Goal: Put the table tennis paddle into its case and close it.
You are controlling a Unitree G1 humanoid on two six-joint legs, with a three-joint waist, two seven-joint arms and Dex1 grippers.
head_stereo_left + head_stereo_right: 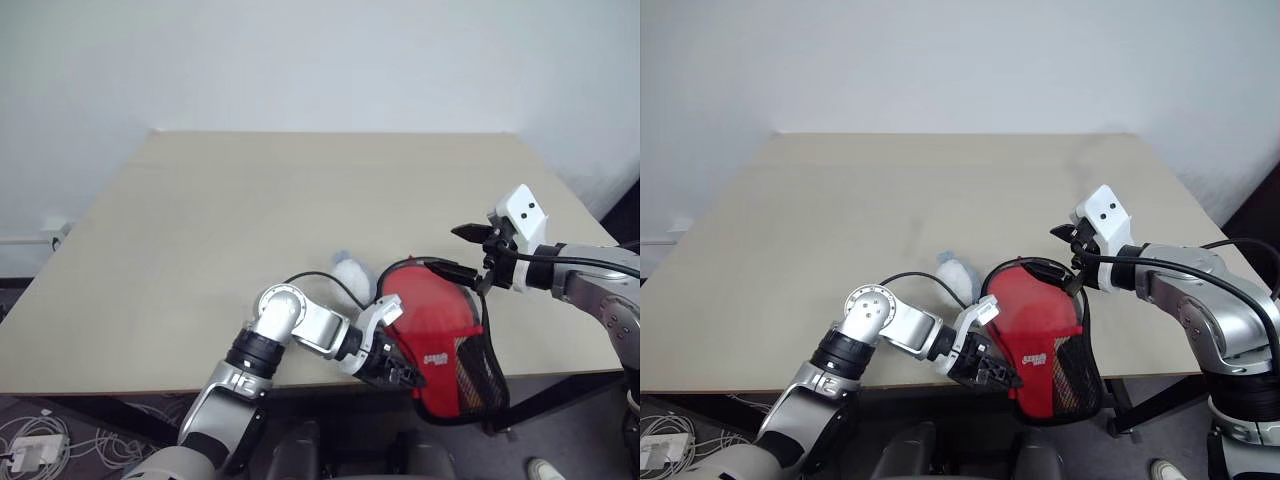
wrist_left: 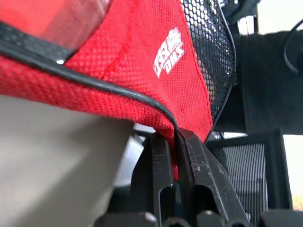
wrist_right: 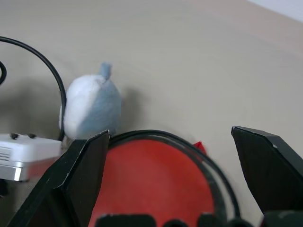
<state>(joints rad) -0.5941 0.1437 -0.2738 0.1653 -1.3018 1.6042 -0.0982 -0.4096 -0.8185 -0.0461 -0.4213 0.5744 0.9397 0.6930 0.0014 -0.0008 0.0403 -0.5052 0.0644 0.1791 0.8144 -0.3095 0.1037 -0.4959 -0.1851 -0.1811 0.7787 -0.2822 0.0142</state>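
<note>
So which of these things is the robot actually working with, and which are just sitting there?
In the job:
- the case, red with a black mesh panel, hanging off the table's near edge
- the left gripper, shut on the case's edge
- the right gripper, open, above the case's top

Just lying about:
- the white fluffy ball beside the case
- the table

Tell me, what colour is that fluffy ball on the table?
White, with a faint bluish tinge. The fluffy ball shows best in the right wrist view.

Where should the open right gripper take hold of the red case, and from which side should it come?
Probably the black edging at the case's raised far rim, approached from above by the right gripper. The left gripper pinches the near edge.
</note>
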